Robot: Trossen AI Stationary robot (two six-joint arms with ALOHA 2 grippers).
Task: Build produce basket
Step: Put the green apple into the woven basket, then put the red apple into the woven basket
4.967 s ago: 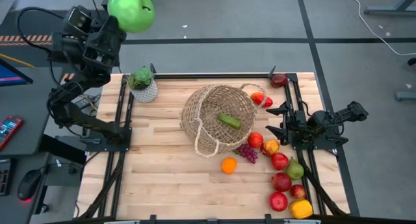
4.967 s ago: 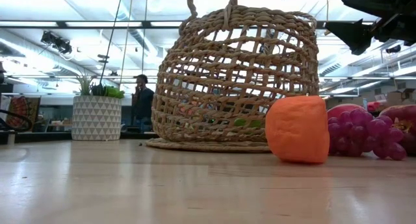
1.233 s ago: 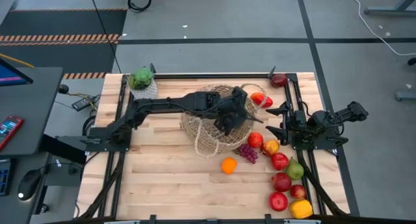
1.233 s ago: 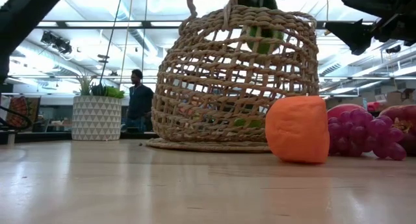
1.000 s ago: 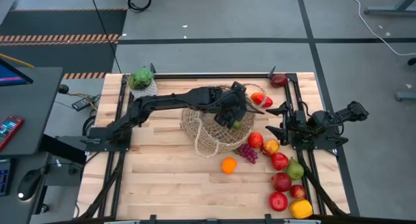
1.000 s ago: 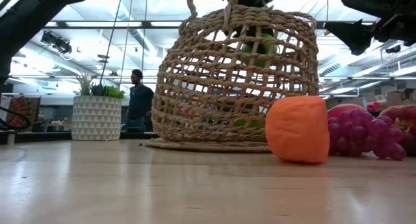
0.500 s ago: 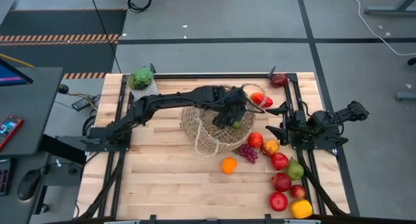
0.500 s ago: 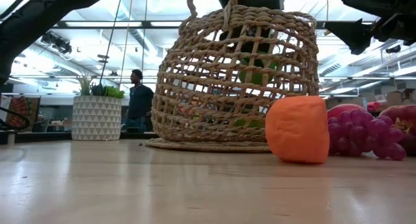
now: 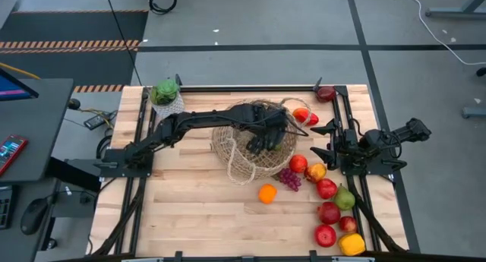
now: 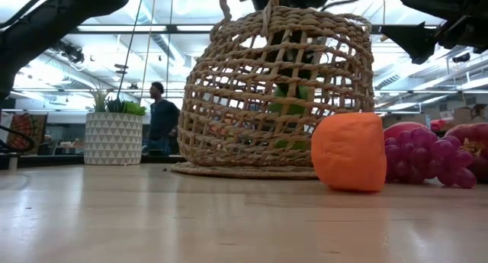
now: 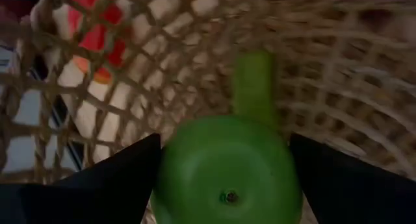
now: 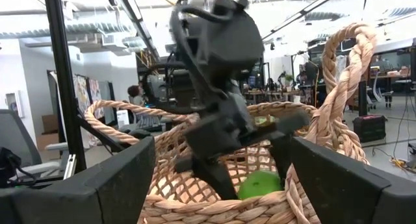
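- Centrally on the table (image 9: 190, 209), the basket (image 9: 235, 159) stands upright, mouth up.
- Left gripper (image 9: 266, 144) reaches down inside the basket, fingers (image 11: 117, 178) spread wide around the green apple (image 11: 227, 169), which sits between them, blossom end facing the wrist camera.
- Right gripper (image 9: 326, 144) waits beside the basket, released, holding nothing.
- Cucumber (image 11: 253, 84) lies on the basket floor just beyond the apple, long axis pointing away from the left gripper.

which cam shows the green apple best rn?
Left wrist view: the green apple fills the frame between the left pincer's fingers, inside the basket. Right wrist view shows part of it over the rim. Low view shows green patches through the weave. High view: the arm hides it.
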